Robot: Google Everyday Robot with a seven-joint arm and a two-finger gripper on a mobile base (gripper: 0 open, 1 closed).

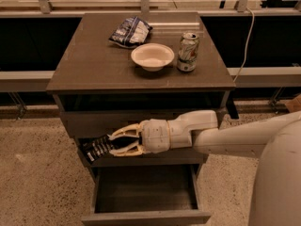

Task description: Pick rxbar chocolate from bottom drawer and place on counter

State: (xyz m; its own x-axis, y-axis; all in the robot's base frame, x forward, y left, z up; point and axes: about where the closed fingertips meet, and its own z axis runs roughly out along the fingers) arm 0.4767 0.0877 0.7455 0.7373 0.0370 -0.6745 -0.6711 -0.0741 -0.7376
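Half the job looks done: the gripper [114,144] is clamped on the bar [95,149], held at eight o'clock above the open bottom drawer [146,217]. What is left is setting it on the counter [89,65], up at twelve o'clock.

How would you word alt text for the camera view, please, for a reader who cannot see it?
The robot's hand holds the rxbar chocolate above the open bottom drawer. On the counter sit a chip bag, a white bowl and a can.
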